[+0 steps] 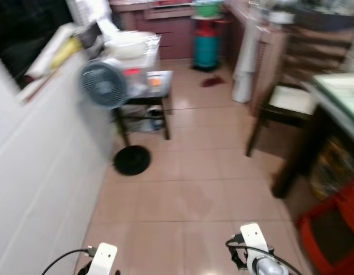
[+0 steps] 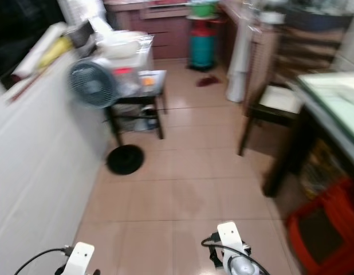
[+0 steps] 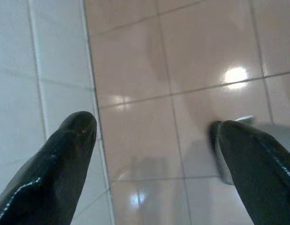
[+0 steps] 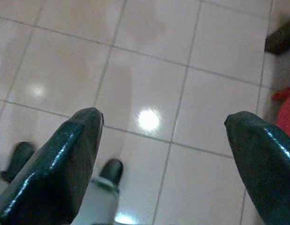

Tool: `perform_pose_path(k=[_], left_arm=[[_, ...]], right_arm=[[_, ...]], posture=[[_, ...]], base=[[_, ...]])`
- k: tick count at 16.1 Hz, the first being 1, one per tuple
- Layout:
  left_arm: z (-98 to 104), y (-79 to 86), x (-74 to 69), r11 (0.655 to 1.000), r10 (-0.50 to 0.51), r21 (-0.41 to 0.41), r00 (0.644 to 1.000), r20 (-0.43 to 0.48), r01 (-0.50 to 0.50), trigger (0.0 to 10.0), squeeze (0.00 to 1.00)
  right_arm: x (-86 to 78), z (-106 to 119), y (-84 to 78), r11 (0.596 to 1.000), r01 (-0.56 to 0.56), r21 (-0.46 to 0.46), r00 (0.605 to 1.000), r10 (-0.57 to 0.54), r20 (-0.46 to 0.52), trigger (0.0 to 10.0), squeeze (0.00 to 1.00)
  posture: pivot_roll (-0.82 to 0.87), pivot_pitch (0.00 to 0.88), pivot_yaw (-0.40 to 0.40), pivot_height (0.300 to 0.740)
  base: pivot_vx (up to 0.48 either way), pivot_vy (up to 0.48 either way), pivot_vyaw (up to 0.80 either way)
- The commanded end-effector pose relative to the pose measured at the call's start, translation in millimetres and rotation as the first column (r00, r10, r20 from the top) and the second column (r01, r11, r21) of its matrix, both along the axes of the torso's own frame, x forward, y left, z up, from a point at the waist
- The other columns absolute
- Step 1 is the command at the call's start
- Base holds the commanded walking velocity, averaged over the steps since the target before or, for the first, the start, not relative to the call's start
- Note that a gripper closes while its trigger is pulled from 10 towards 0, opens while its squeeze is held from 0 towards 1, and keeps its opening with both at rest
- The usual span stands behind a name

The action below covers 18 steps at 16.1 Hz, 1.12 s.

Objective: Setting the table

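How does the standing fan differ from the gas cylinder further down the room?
The standing fan is grey-blue with a round grille on a thin pole and a flat black disc base; the gas cylinder is a teal, solid upright drum. The fan is nearer, beside the white wall on the robot's left; the cylinder stands far back by the brown cabinets. Both stand upright on the tiled floor.

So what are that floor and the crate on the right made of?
The floor looks like glazed ceramic tile: pinkish squares with grout lines and glossy light reflections. The red crate seems to be moulded plastic, judging by its uniform bright colour, though blur leaves that open.
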<state>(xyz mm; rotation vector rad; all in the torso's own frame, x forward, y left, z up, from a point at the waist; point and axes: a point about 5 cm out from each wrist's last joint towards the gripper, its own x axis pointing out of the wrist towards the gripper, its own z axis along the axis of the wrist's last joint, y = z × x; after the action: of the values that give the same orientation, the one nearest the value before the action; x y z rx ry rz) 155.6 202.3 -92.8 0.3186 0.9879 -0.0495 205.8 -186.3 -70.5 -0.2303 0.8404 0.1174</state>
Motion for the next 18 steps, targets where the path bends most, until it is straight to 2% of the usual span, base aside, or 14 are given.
perform_pose_path(k=[1, 12, 18], left_arm=[[2.9, 7.7, 3.7, 1.000, -0.006, 0.024, 1.000, 0.010, 0.006, 10.0, 0.00], [3.1, 4.9, 5.9, 1.000, -0.010, -0.006, 1.000, 0.004, 0.010, 10.0, 0.00], [3.5, 3.8, 7.6, 1.000, -0.026, -0.011, 1.000, 0.000, 0.026, 10.0, 0.00]], right_arm=[[-1.1, -1.7, 8.6, 1.000, -0.017, 0.019, 1.000, 0.017, -0.012, 10.0, 0.00], [2.0, -0.6, 11.1, 0.996, -0.087, -0.015, 0.996, 0.086, -0.021, 10.0, 0.00], [1.5, -0.9, 14.5, 0.995, -0.097, -0.013, 0.995, 0.097, -0.013, 10.0, 0.00]], posture=[[-0.08, 0.000, 0.046, 0.740], [-0.07, 0.000, 0.026, 0.740], [-0.08, 0.000, 0.032, 0.740]], base=[[0.000, 0.000, 0.00], [0.000, 0.000, 0.00], [0.344, 0.000, 0.48]])
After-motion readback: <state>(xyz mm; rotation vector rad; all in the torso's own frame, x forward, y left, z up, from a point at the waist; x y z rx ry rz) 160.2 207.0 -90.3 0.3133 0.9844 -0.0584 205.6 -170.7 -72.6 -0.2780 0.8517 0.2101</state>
